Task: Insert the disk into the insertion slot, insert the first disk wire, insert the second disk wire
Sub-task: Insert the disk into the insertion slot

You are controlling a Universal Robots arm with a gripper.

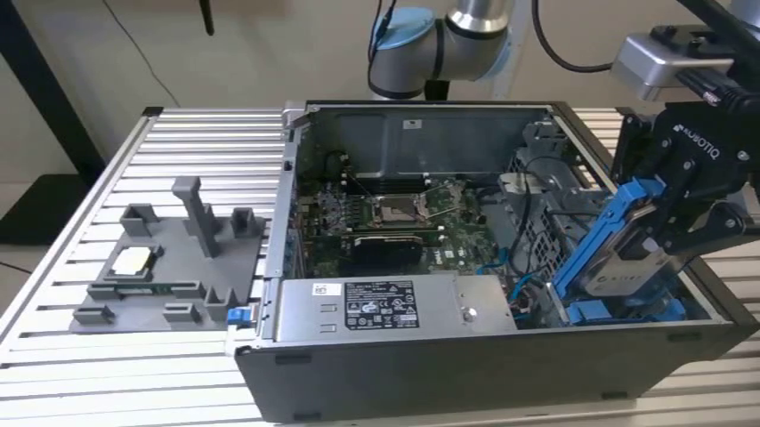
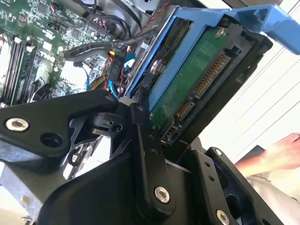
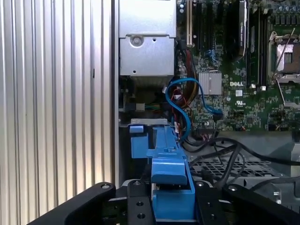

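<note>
The disk is held clamped in the gripper, tilted over the insertion slot at the computer case's near corner on the exterior view's right. The tilt is judged to suit angled entry. It is not yet seated.

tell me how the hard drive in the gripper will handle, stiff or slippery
The hard drive looks like a rigid metal slab, probably dense. Its blue frame is thin plastic and may flex. Held tilted by the gripper, it might pivot.
</note>
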